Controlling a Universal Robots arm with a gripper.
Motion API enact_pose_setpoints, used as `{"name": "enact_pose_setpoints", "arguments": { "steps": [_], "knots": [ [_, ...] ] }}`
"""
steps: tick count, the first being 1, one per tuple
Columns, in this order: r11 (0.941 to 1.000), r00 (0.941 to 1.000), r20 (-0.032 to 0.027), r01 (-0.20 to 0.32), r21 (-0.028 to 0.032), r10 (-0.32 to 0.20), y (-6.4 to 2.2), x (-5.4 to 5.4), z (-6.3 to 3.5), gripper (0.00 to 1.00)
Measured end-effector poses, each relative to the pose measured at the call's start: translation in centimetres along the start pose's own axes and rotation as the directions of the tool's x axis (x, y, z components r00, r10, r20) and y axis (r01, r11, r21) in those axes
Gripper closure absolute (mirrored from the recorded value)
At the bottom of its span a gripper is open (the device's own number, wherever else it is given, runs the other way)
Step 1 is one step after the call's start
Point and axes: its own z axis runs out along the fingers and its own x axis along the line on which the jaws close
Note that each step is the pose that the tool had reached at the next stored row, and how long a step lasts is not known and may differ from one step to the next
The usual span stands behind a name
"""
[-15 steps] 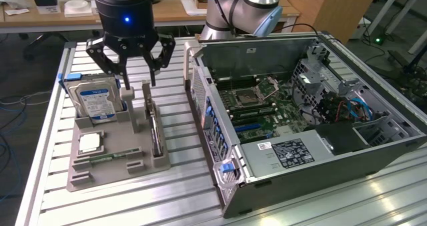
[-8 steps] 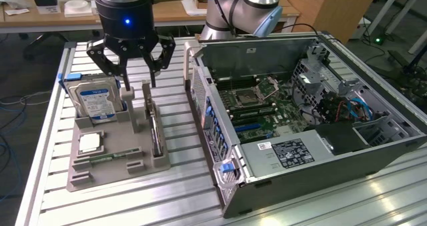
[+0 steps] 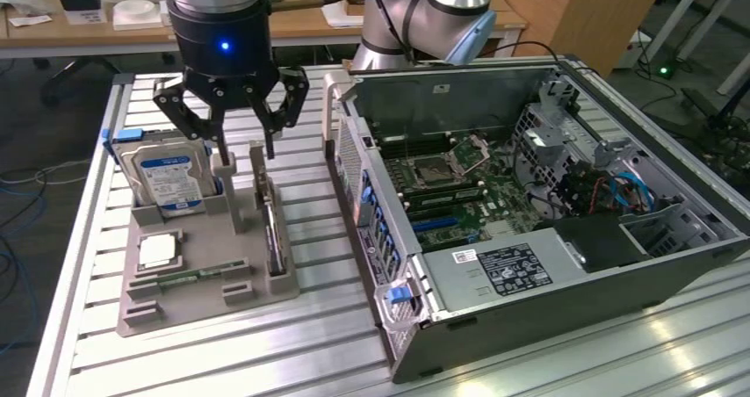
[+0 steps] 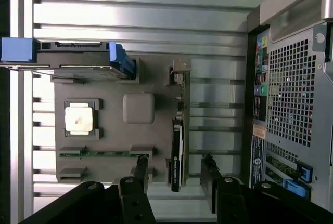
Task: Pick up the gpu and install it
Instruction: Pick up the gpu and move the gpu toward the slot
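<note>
Your gripper [image 3: 244, 147] hung wide open and empty above one grey holder [image 3: 199, 309], jaws either side of the gpu [image 3: 272, 239]. From the exterior view's left, the holder carried one hard drive [image 3: 168, 179], one processor [image 3: 156, 250], one memory stick [image 3: 188, 277] and one gpu on edge. One computer case [image 3: 551, 322] stood rightmost.

**A:** Where does the exterior camera sit?

**B:** High, off the near edge of the slatted table [image 3: 293, 353]. It tilts down and looks across toward the far desk [image 3: 305, 24]. It stands back enough to take in the grey holder [image 3: 176, 300] on the exterior view's left and the open computer case [image 3: 528, 318] on its right.

**A:** And the wrist camera?

**B:** It rides on the arm [image 3: 217, 10] above the holder, facing straight down and much closer.

**A:** What do both see?

**B:** The holder, its hard drive [image 4: 78, 68], and the case's perforated rear panel [image 4: 291, 94].
</note>
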Motion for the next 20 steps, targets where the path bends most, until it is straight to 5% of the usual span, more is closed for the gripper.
{"name": "enact_pose_setpoints", "arguments": {
  "steps": [20],
  "knots": [
    [1.0000,1.0000,-0.0002,0.006,-0.0001,-0.006,-0.60,0.02,0.83,0.47]
  ]
}}
